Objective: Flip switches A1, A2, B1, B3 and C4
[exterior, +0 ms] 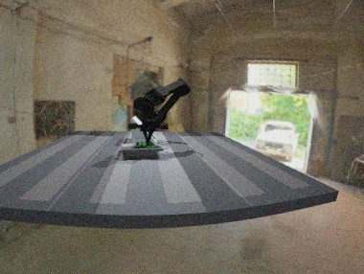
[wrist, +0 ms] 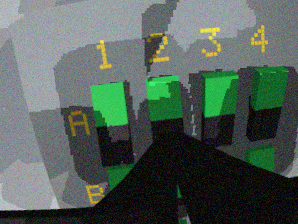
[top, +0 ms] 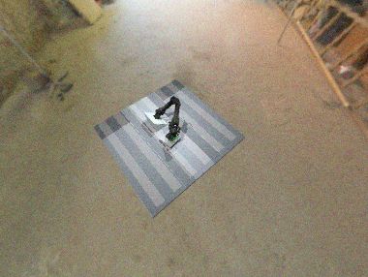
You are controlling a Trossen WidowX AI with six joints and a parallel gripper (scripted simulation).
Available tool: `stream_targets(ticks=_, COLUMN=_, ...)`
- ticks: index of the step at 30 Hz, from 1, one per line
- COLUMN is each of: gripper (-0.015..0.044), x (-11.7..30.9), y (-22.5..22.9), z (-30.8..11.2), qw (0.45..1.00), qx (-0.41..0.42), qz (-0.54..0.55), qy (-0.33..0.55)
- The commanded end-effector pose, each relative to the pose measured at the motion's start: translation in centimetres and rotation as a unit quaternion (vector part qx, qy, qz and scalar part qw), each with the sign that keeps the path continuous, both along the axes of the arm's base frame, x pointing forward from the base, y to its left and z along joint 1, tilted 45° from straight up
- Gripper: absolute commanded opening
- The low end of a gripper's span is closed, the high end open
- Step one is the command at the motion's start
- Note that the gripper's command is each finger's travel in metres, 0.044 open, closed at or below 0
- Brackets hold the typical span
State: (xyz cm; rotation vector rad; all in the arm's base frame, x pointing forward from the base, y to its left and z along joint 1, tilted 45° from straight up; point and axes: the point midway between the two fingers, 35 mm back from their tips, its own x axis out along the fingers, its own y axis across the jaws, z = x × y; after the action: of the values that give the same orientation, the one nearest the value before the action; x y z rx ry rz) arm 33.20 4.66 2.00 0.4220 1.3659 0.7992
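The grey switch panel (wrist: 75,62) (exterior: 139,154) fills much of the wrist view, with yellow letters and numbers. Row A shows switches A1 (wrist: 110,105), A2 (wrist: 165,102), A3 (wrist: 220,95) and A4 (wrist: 270,89), each with a green far half and a black near half. Green parts of B1 (wrist: 120,175) and B4 (wrist: 260,159) show; B2, B3 and row C are mostly or wholly hidden by the fingers. Which ends are raised is hard to tell. My gripper (wrist: 170,142) (exterior: 147,144) is shut and empty, its tip over A2's black near half. Contact is unclear.
The arm (top: 175,108) (exterior: 158,98) rises over the panel. The panel rests on a striped grey table top (top: 131,165) (exterior: 184,184). A pale slab (top: 151,116) stands near the arm's base. Patchy shadows cross the panel.
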Motion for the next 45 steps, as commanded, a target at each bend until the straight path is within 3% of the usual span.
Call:
stream_targets(ticks=1, gripper=0.0000, x=0.0, y=0.1, z=-0.1, qw=1.000, qx=0.002, qz=-0.002, qy=0.002)
stream_targets(ticks=27, gripper=0.0000, x=-0.1, y=0.3, z=-0.3, qw=1.000, qx=0.002, qz=-0.002, qy=0.002)
stream_targets(ticks=37, gripper=0.0000, x=0.2, y=-4.3, z=4.2, qw=1.000, qx=-0.003, qz=0.007, qy=0.012)
stream_targets(ticks=45, gripper=0.0000, x=-4.3, y=-3.6, z=5.1, qw=1.000, qx=-0.003, qz=0.007, qy=0.013)
